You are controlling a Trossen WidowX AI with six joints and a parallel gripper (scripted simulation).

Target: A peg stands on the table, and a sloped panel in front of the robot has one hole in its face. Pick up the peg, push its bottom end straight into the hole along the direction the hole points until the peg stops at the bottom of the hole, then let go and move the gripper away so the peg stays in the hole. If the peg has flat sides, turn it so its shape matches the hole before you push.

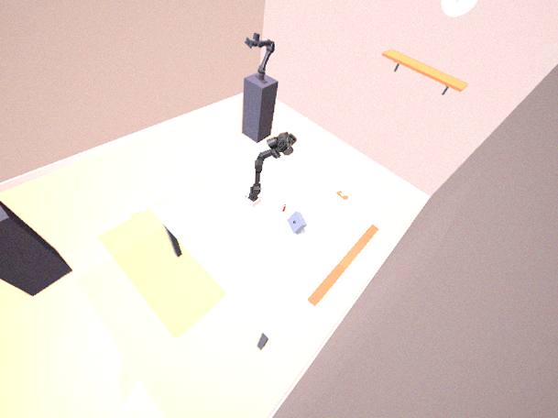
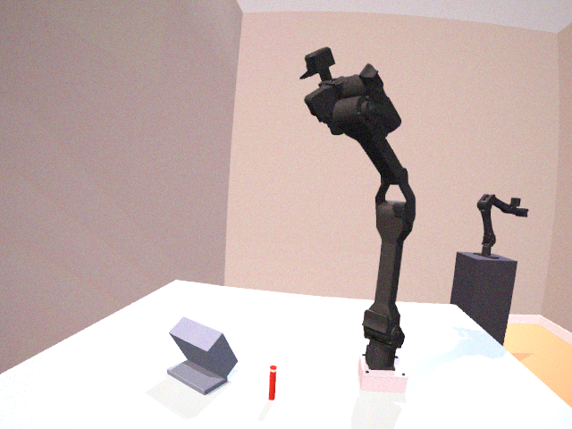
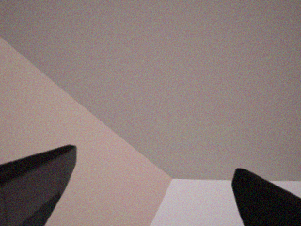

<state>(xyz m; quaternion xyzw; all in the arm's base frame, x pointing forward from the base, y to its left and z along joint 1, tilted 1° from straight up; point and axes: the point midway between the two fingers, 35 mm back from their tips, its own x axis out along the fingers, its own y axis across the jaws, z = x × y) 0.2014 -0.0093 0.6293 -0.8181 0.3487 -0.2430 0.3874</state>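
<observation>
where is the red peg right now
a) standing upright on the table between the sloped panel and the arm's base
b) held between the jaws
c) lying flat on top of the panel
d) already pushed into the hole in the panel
a: the exterior view shows the red peg upright on the table, with the sloped panel on one side and the arm's base on the other, while the jaws are raised high, open and empty.
</observation>
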